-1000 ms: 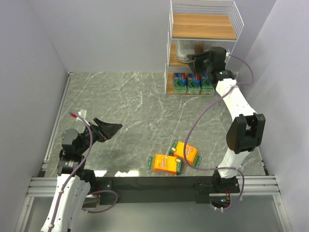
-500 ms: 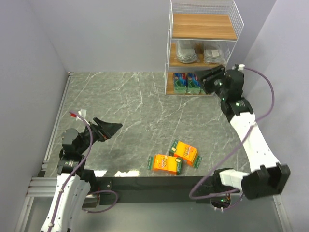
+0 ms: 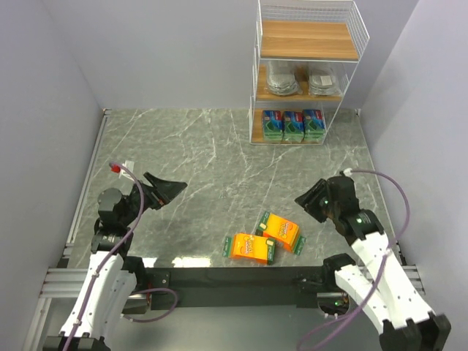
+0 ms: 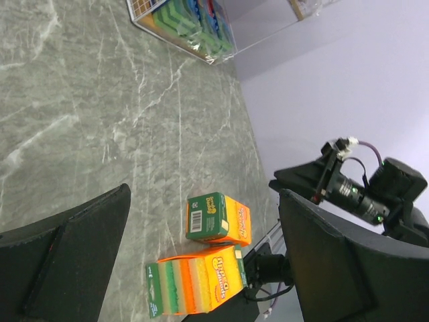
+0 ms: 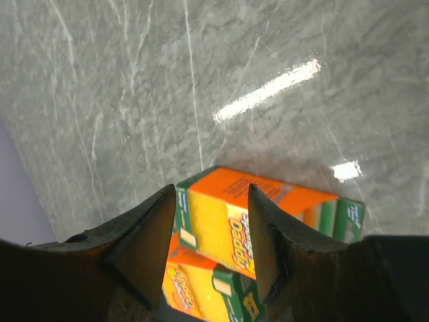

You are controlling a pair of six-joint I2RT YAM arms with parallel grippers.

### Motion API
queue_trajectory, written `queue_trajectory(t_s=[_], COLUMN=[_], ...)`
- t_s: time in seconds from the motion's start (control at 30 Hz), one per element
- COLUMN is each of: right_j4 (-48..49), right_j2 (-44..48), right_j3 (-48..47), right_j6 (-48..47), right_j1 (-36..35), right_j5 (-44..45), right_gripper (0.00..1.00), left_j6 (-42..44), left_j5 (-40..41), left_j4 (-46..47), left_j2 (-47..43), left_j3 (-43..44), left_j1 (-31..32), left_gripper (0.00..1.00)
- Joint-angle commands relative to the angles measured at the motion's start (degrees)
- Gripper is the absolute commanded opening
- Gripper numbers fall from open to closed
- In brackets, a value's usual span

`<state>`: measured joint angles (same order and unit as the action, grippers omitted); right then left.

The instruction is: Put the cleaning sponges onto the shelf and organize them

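Two orange sponge packs lie on the marble near the front edge: one (image 3: 281, 230) on the right, one (image 3: 251, 248) just left of it. They also show in the left wrist view (image 4: 218, 218) (image 4: 198, 288) and the right wrist view (image 5: 251, 218) (image 5: 201, 292). My right gripper (image 3: 308, 199) is open and empty, just right of the right orange pack, jaws apart above it (image 5: 211, 235). My left gripper (image 3: 167, 191) is open and empty at the left. The shelf (image 3: 307, 73) stands at the back with three blue-and-green packs (image 3: 293, 125) on its bottom tier and two silvery packs (image 3: 301, 79) on the middle tier.
The shelf's top wooden board (image 3: 307, 40) holds nothing. Grey walls close in on the left, back and right. A black rail (image 3: 234, 278) runs along the table's front edge just in front of the orange packs.
My right arm has pulled back from the shelf's middle tier and swung down to the front right, beside the orange packs. A silvery pack now lies on the middle tier. My left arm shifted slightly.
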<state>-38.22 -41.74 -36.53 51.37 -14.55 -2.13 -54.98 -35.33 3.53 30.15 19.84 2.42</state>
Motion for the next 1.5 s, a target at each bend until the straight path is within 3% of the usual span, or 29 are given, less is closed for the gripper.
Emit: queue_trajectory(t_s=[0.0, 0.27, 0.43, 0.9, 1.3, 1.47], right_j4=[-8.52, -11.88, -5.05, 3.84, 20.7, 22.4], right_j2=[3.5, 4.38, 4.73, 4.03, -3.61, -8.97], right_j3=[-1.43, 3.3, 8.92, 15.61, 12.28, 10.69], right_j6=[-1.63, -2.33, -2.42, 0.48, 7.25, 5.06], right_j1=[-0.4, -0.83, -0.75, -1.54, -1.63, -2.42], right_j5=[3.26, -1.47, -10.32, -14.39, -13.16, -14.57], right_gripper=[0.54, 0.52, 0.49, 0.45, 0.44, 0.43], left_j6=[-1.52, -2.85, -2.94, -2.5, -2.41, -1.01], left_j5=[-1.58, -2.37, -2.28, -1.49, -1.14, -0.35], left_j4=[6.39, 9.74, 10.97, 9.13, 8.08, 4.92], left_j2=[0.96, 2.81, 2.98, 0.96, 0.09, -1.23], left_j3=[0.12, -1.12, -2.16, -3.75, -4.02, -3.4], left_j1=[0.22, 0.31, 0.31, 0.31, 0.31, 0.31], left_gripper=[1.0, 1.0, 0.99, 1.0, 1.0, 1.0])
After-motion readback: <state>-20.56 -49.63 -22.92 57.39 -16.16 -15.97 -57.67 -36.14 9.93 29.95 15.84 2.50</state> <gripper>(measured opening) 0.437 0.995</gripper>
